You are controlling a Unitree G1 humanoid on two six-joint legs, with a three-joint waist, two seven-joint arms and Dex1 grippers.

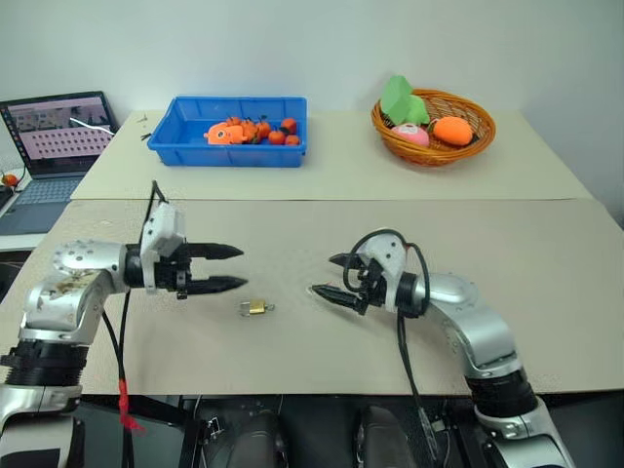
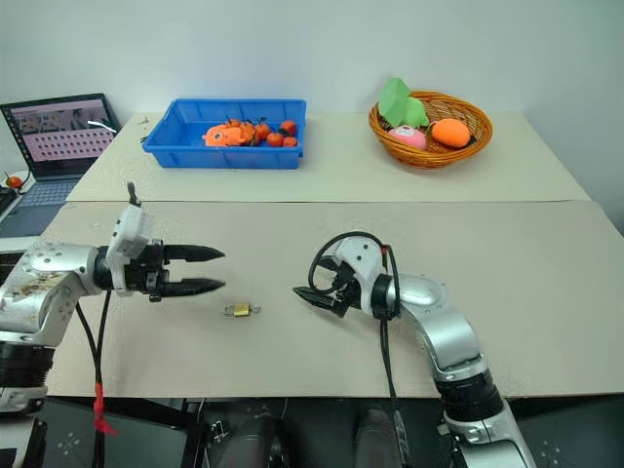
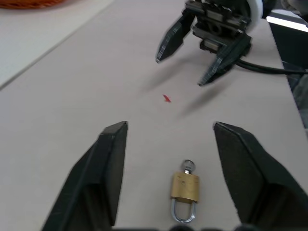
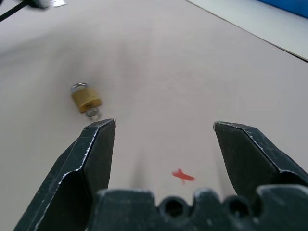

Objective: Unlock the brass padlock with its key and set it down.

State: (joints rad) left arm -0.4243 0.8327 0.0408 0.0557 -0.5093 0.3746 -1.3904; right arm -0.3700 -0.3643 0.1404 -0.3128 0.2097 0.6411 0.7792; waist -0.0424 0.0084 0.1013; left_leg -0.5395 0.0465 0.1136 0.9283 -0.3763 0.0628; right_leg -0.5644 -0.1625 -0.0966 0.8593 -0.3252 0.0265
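The brass padlock (image 1: 255, 308) lies flat on the beige table (image 1: 439, 234), between my two grippers and touching neither. Its silver shackle (image 3: 183, 212) points toward my left gripper. The key (image 3: 188, 166) sticks out of the other end, toward my right gripper; only its small silver bow shows. My left gripper (image 1: 241, 267) hovers to the left of the padlock, open and holding nothing. To the right of the lock, my right gripper (image 1: 323, 275) is also open and holds nothing. I cannot tell whether the shackle is latched.
A blue bin (image 1: 185, 122) with orange toys stands at the back left, and a wicker basket (image 1: 434, 151) with green, pink and orange items at the back right. A laptop (image 1: 58, 136) sits off the table's left edge. A small red mark (image 4: 182, 175) is on the tabletop.
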